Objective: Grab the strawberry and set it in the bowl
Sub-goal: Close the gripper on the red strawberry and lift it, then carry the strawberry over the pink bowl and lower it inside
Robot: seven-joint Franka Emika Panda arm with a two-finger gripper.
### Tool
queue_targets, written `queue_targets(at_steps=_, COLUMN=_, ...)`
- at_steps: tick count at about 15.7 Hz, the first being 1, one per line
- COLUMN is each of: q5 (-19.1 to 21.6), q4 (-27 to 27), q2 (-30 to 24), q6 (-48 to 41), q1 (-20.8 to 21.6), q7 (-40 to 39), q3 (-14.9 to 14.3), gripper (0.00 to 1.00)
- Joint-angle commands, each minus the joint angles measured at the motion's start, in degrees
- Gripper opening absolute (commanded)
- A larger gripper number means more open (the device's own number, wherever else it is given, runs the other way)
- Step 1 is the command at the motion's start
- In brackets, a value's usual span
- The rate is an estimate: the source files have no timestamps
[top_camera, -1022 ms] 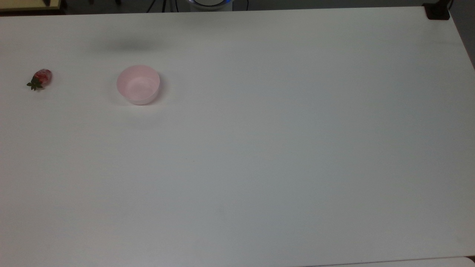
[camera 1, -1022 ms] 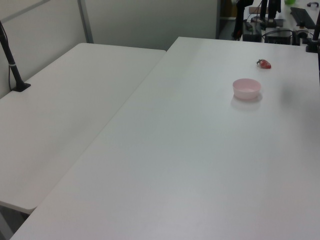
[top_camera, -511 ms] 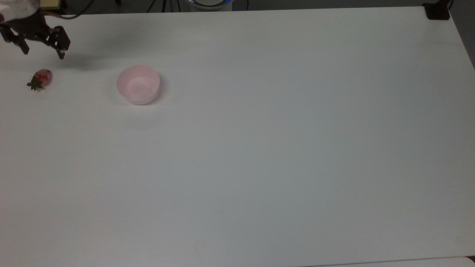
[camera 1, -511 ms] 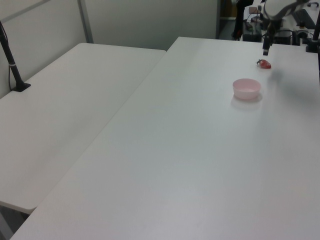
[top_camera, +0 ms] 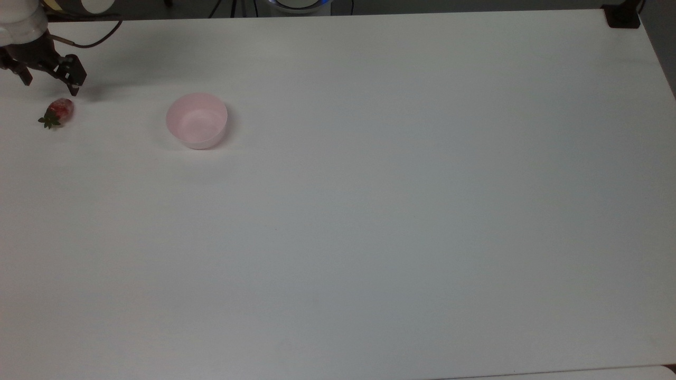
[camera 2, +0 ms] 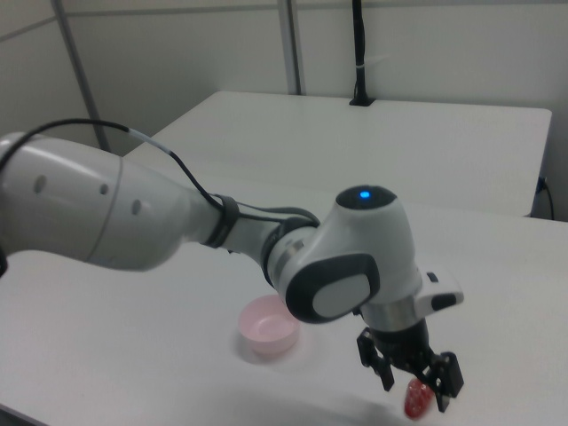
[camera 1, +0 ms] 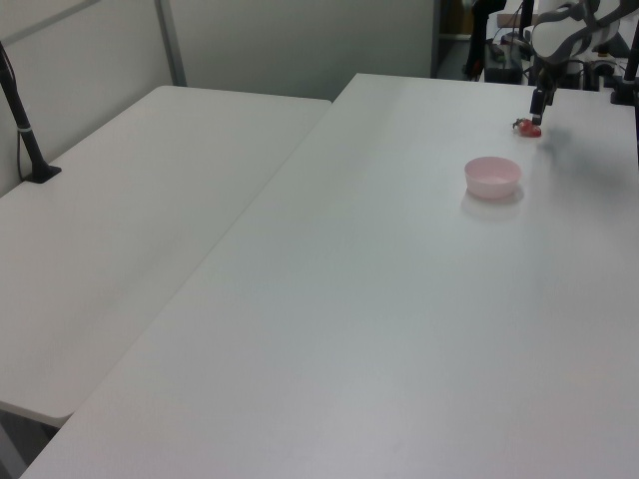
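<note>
The jaws (top_camera: 49, 87) stand released, their two dark fingers spread with a clear gap between them and nothing held. In the top view they hang near the table's far left corner, one finger (top_camera: 74, 84) ending just above the strawberry (top_camera: 58, 112), the other out toward the table's left edge. In the right view the jaws (camera 2: 414, 385) point down at the table and the strawberry (camera 2: 417, 401) shows red between and just behind the fingertips, low against the surface; whether a finger touches it cannot be told. In the left view the jaws (camera 1: 537, 104) come down thin and dark right over the strawberry (camera 1: 528, 127), close by the table's far edge.

The strawberry lies on its side on the white table (top_camera: 369, 211), its green cap turned toward the top view's lower left, its red body toward the jaws.

Above the jaws rises the arm's white wrist (camera 2: 355, 266), with a small blue light on its rounded housing, and behind it the thick white forearm with a black cable running along it.

The bowl (top_camera: 197, 120) stands upright and hollow side up, well apart from the strawberry, further in from the table's left edge on the top view's right of the fruit. In the right view the bowl (camera 2: 269, 326) sits behind the wrist; in the left view the bowl (camera 1: 492, 177) is nearer the camera than the strawberry.

A second white table (camera 1: 130, 220) stands alongside, bearing a black post (camera 1: 22, 120) at its edge.
</note>
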Motion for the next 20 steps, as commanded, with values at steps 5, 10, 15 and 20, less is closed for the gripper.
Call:
queue_targets(at_steps=5, q5=9.85, q4=1.75, q2=4.9, q6=6.17, q1=0.31, q7=3.44, q3=0.91, gripper=0.71)
queue_targets(at_steps=10, q5=11.18, q4=1.75, q2=4.47, q6=5.66, q1=0.4, q7=3.27, q3=1.35, gripper=0.02)
queue_targets(at_steps=15, q5=11.09, q4=1.75, q2=-1.92, q6=-5.21, q1=0.75, q7=3.88, q3=5.82, gripper=0.02)
queue_targets(at_steps=20, q5=10.39, q4=1.75, q2=-7.57, q6=-17.9, q1=6.62, q7=12.9, q3=10.84, gripper=0.03)
